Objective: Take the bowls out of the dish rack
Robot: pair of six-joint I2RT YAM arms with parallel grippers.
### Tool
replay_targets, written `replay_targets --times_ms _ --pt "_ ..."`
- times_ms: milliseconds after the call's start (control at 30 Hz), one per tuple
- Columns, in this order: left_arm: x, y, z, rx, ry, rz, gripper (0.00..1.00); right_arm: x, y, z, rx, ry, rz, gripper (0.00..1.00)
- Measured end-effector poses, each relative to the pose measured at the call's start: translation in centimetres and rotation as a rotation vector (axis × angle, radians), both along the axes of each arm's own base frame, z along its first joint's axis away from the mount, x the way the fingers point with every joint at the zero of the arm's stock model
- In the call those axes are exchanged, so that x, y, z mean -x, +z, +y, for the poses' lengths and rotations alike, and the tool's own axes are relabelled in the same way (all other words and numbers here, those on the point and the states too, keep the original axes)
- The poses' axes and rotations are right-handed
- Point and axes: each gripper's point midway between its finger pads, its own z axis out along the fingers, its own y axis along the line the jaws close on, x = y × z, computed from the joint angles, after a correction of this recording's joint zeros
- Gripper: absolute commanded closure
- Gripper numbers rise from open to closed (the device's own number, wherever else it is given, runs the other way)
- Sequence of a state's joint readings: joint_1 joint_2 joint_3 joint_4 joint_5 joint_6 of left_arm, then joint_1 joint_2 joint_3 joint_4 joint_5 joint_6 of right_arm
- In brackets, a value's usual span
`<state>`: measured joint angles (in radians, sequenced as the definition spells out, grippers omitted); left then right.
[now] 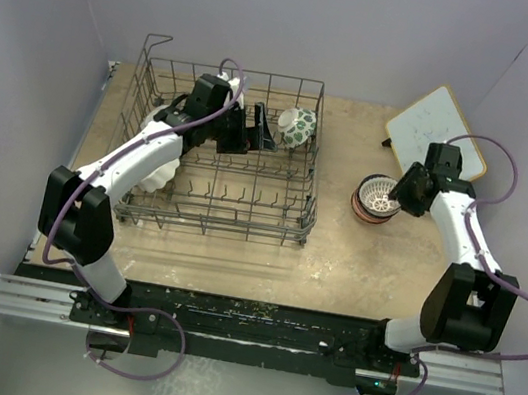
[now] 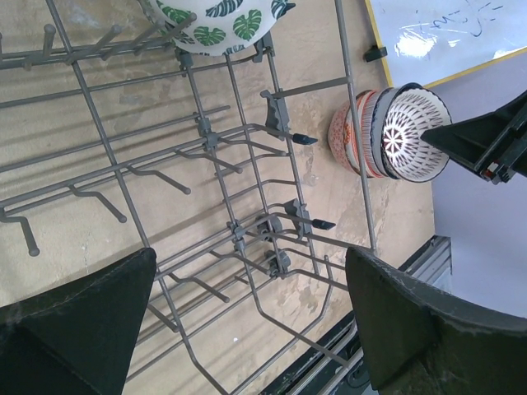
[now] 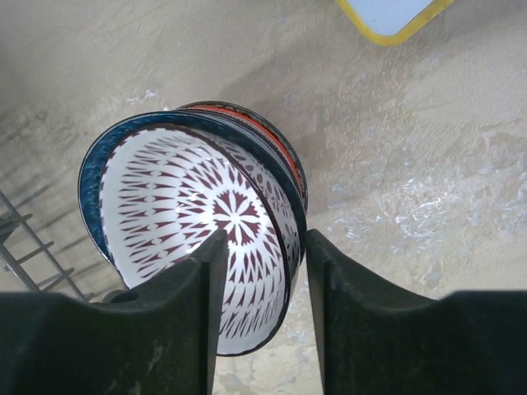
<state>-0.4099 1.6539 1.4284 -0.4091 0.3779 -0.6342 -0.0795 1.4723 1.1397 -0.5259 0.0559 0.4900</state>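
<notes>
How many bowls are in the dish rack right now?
3 visible: a green leaf-patterned bowl at the far right of the dish rack, a white scalloped bowl at its left edge, under the left arm, and another white bowl partly behind the arm. The arm may hide more.
</notes>
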Motion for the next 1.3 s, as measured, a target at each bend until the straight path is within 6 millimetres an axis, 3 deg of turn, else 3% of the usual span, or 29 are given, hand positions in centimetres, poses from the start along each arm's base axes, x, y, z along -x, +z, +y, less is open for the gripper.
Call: replay_targets --times_ms 200,400,633,867,1100,1200,1300 --pt "0.0 0.0 0.0 0.002 0.000 -0.002 0.01 0.2 0.9 -0.3 0.019 0.000 -0.016 0.49" --pt "-0.2 -0.3 -0.2 -0.001 -0.003 0.005 0.01 0.6 2.7 -0.6 0.041 -0.004 -0.066 0.64" --pt "-0.6 -0.6 -0.8 -0.004 -0.009 0.009 0.01 0.5 2.7 -0.6 0.042 0.002 -0.067 0.79" --pt "-0.9 -0.6 -0.6 -0.024 0.000 -0.004 0.01 0.1 1.6 0.1 0.010 0.023 -0.044 0.79" --pt "-2.4 -0.8 -1.6 -0.205 -0.001 -0.103 0.01 -0.1 1.6 0.3 -0.004 0.033 -0.046 0.75" --pt "-3.1 -1.0 -3.0 -0.331 -0.019 -0.191 0.01 -0.2 2.4 0.4 -0.007 0.034 -0.065 0.71" --pt "-3.8 -2.1 -4.0 -0.421 -0.033 -0.246 0.01 -0.7 4.9 1.1 -0.043 0.041 -0.140 0.61"
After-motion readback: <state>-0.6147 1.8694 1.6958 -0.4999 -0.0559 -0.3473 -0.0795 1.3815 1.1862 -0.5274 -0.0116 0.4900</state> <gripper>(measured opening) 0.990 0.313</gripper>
